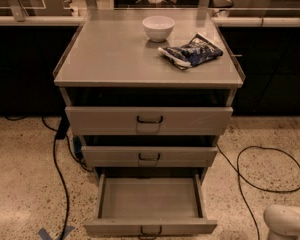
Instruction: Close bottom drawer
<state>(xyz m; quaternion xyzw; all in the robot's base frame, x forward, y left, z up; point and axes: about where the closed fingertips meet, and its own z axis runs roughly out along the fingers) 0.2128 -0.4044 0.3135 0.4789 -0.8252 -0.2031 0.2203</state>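
Note:
The bottom drawer (149, 204) of the grey-beige cabinet (115, 59) is pulled far out, and its shallow tray is empty. Its low front with a small dark wire handle (150, 231) sits at the bottom edge of the camera view. The middle drawer (149, 156) and the top drawer (149, 120) stand slightly out. A white rounded part of my arm (287, 223) shows at the bottom right corner, to the right of the bottom drawer and apart from it. My gripper itself is out of view.
A white bowl (158, 27) and a dark blue snack bag (191, 51) lie on the cabinet top. Black cables run over the speckled floor on the left (56, 169) and loop on the right (262, 169). Blue tape (52, 232) marks the floor at the bottom left.

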